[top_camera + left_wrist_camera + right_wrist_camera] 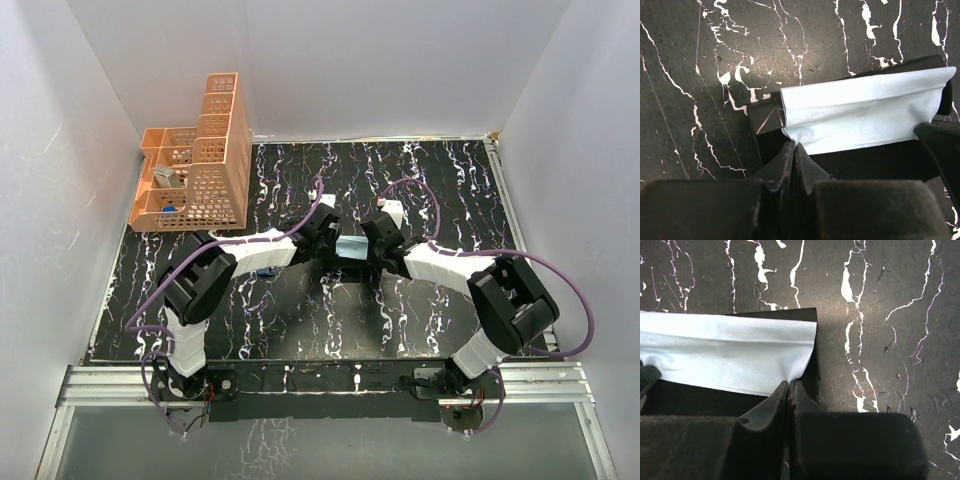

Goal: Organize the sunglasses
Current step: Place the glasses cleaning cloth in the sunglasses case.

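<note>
A black marble-patterned table with white veins fills the top view between pale walls. Two white-and-black robot arms reach from the near edge and bend inward, so their wrists meet near the middle of the table. The left arm angles up and to the right, and the right arm angles up and to the left. A purple cable loops along each. An orange plastic lattice organizer basket stands at the far left corner, close beside the left arm. Small items sit in its compartments, too small to identify.

Between the two wrists lies a black oblong glasses case, with a light blue square cloth draped across it. The cloth hides most of the case, and only its ends and edges show.

The left gripper has its fingers pressed together, pinching the near left corner of the cloth. The right gripper pinches the near right corner the same way. The cloth is stretched between them with a soft lengthwise fold.

A small dark blue shape peeks out from under the left forearm on the table. It is too small and too covered to tell whether it is the sunglasses, and they cannot be made out anywhere else.
</note>
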Controlling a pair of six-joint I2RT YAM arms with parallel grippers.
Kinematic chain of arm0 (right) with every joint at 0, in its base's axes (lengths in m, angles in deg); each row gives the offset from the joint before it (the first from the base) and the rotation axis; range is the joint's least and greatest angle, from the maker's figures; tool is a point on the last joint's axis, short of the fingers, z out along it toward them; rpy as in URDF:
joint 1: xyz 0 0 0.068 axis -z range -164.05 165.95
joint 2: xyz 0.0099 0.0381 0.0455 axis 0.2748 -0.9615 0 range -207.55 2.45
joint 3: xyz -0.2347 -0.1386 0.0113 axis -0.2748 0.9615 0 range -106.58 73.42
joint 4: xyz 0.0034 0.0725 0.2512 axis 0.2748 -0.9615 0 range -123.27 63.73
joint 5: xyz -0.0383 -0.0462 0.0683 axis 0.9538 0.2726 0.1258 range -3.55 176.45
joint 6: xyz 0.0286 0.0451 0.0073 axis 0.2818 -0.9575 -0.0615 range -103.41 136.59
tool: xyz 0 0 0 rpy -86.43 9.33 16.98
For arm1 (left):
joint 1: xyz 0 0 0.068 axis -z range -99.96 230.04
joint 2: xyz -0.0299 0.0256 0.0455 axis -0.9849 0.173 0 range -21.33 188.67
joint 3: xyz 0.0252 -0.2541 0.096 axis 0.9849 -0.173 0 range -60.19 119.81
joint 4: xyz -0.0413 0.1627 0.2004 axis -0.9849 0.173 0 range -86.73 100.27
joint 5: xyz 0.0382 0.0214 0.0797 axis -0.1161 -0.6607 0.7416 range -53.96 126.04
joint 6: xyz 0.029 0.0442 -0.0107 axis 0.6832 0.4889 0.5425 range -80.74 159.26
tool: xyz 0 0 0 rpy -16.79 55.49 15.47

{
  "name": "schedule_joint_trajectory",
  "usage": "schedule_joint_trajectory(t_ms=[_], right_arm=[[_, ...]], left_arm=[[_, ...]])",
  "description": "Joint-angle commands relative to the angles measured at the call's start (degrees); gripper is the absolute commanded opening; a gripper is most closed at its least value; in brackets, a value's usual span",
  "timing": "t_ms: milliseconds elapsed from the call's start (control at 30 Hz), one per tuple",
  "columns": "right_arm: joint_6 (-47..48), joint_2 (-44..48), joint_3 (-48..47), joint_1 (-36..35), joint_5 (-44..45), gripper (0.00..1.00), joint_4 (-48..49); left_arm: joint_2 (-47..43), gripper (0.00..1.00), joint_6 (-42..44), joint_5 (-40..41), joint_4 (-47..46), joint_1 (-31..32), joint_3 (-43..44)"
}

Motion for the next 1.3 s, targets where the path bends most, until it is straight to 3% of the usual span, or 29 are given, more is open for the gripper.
schedule_joint_trajectory(t_ms=[0, 1267], right_arm=[[0.8, -0.5, -1.3, 0.5, 1.8, 0.0, 3.3], [1.9, -1.9, -2.4, 1.1, 1.6, 0.0, 3.9]], left_arm=[[0.2, 0.0, -0.5, -0.6, 0.0, -0.2, 0.1], [1.3, 0.0, -4.6, -3.0, 6.1, -0.3, 3.7]])
